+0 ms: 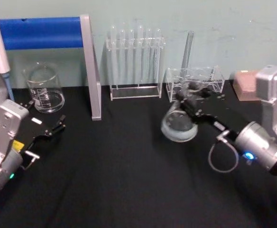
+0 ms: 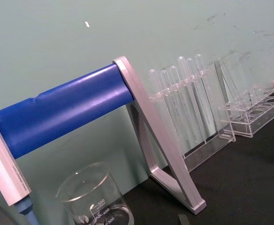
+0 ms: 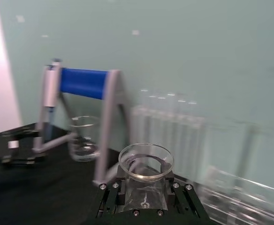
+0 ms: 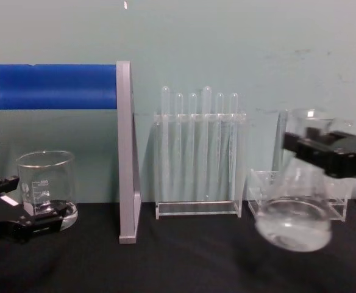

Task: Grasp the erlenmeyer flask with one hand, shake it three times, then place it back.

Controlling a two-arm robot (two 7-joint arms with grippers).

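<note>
Black cloth covered the table before a pale green wall. Over its right half the right gripper was clamped on the neck of the erlenmeyer flask, one finger on either side just under the flared rim. The flask hung tilted below the fingers, its wide base lower and toward the robot's left, in front of a low clear rack. The left gripper sat at the table's left near a beaker, fingers spread apart.

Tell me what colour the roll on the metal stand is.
The roll is plain solid blue; the chest view shows it best.
</note>
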